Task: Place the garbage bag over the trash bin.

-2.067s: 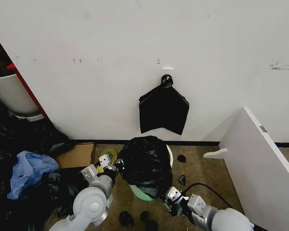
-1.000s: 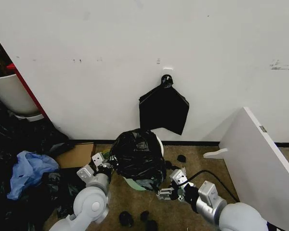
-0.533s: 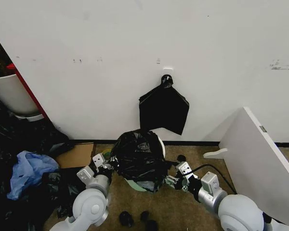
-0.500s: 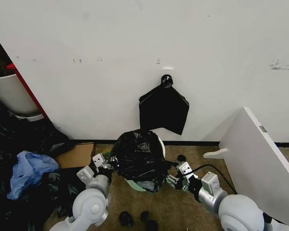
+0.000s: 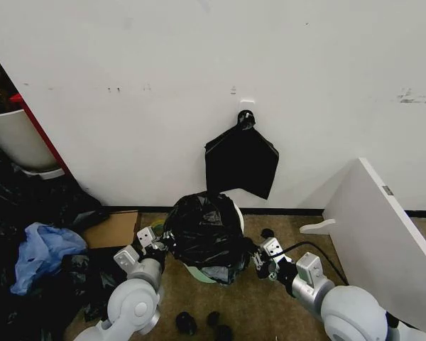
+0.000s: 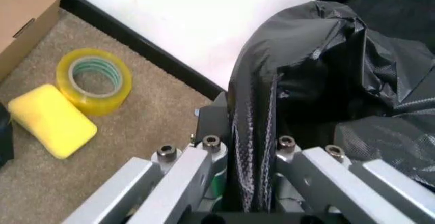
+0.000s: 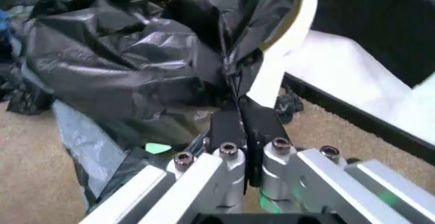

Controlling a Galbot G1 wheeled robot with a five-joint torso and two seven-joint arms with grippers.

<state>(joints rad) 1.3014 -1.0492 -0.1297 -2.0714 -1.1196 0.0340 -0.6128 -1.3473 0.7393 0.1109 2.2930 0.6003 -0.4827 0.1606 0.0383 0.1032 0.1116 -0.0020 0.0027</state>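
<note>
Since a second ago, hardly moved on the round cream-white plastic trash bin (image 5: pixel 240 217): crinkled glossy black garbage bag (image 5: pixel 202 231), pinched between left claw (image 5: pixel 156 246) and right claw (image 5: pixel 258 260).

1. The left gripper (image 6: pixel 248 158) had its fingers (image 6: pixel 204 155) closed on a vertical fold of the garbage bag (image 6: pixel 326 76), pinched between them.
2. The bag's glossy black plastic bulged, crinkled, beyond and to one side of the fingers.
3. A roll of yellow tape (image 6: pixel 95 80) lay flat on the carpeted floor (image 6: pixel 142 122), just beside a yellow sponge (image 6: pixel 51 120).
4. A cardboard box (image 6: pixel 20 18) sat at the frame's corner, near the white wall (image 6: pixel 183 15) with its dark baseboard.
</note>
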